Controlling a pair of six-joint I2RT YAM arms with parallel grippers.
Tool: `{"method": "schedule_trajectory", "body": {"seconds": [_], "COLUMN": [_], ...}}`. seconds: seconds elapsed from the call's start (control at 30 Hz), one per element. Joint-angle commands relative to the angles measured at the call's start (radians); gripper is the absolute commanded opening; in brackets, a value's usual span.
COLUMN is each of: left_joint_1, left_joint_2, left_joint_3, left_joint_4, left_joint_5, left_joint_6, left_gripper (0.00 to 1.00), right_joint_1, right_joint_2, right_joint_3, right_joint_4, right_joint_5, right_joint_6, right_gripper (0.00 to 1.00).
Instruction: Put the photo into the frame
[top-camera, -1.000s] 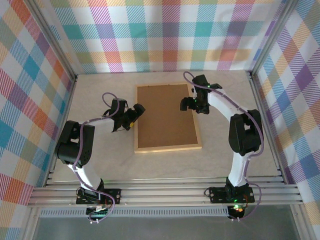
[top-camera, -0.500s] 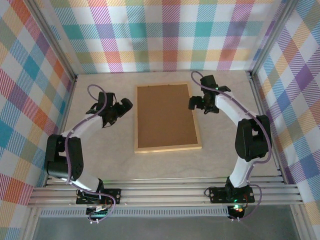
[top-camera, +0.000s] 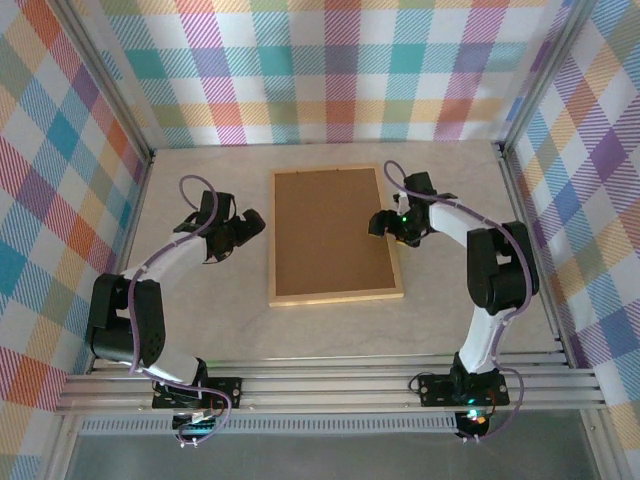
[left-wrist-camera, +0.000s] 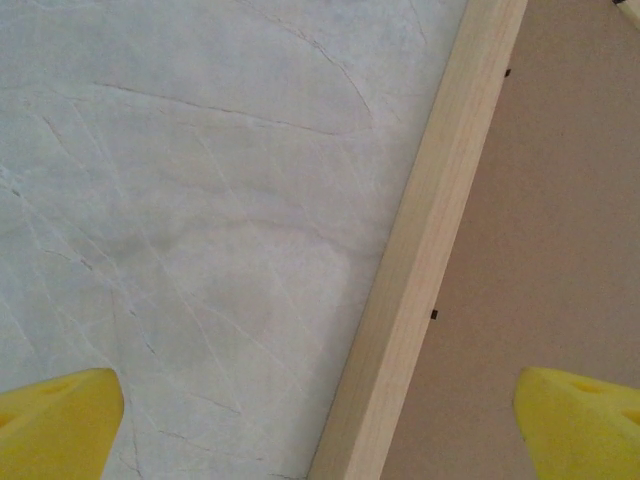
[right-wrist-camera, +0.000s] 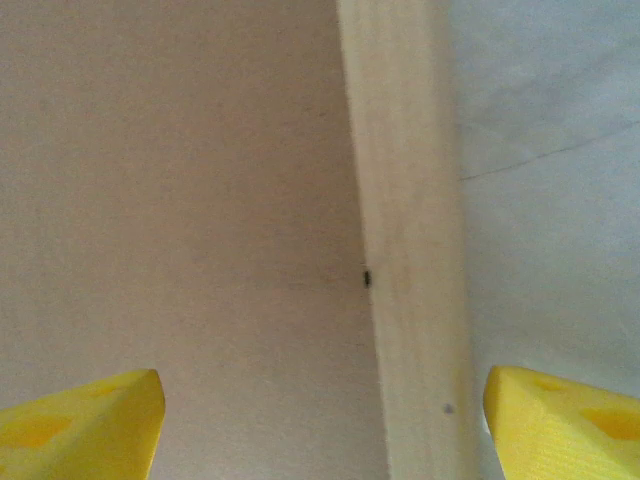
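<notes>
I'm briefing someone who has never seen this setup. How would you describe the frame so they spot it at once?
Start at the pale marbled table walled in plaid cloth, and look at its middle, between the left gripper and the right gripper. The frame lies flat there, a tall rectangle. Its light wood rim around a brown backing board sets it apart from the pale tabletop.

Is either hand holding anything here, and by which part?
Nothing is held. The left hand and right hand are open, each straddling a rail of the frame.
</notes>
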Motion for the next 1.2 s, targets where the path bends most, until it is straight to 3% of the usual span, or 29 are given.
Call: {"method": "schedule_trajectory", "body": {"seconds": [0.0, 0.33, 0.57, 0.7, 0.83, 0.9, 1.17], "left_joint_1": [-0.020, -0.094, -0.149, -0.164, -0.160, -0.147, -0.029], "left_joint_2": [-0.013, 0.029, 0.121, 0.169, 0.199, 0.219, 0.315], "left_joint_3": [0.007, 0.088, 0.184, 0.246, 0.302, 0.319, 0.298], "left_joint_4": [-0.027, -0.025, -0.039, -0.088, -0.144, -0.155, -0.058], "left_joint_5": [-0.019, 0.010, 0.047, -0.025, -0.157, -0.169, 0.025], "left_joint_6": [0.022, 0.025, 0.049, 0.095, 0.183, 0.218, 0.205], "left_gripper": [1.00, 1.00, 1.00, 1.00, 1.00, 1.00, 1.00], "right_joint_1": [0.006, 0.046, 0.037, 0.009, -0.026, -0.042, -0.071], "right_joint_2": [0.023, -0.011, -0.062, -0.019, 0.078, 0.137, 0.340], "right_joint_3": [-0.016, -0.052, 0.041, 0.161, 0.304, 0.380, 0.641], "right_joint_4": [0.068, 0.108, -0.047, -0.121, -0.164, -0.186, -0.265], "right_joint_5": [-0.115, -0.224, -0.033, 0.045, 0.040, 0.039, 0.051], "right_joint_6": [0.029, 0.065, -0.016, -0.048, -0.066, -0.072, -0.081], "right_gripper": [0.80, 0.77, 0.78, 0.73, 0.64, 0.60, 0.51]}}
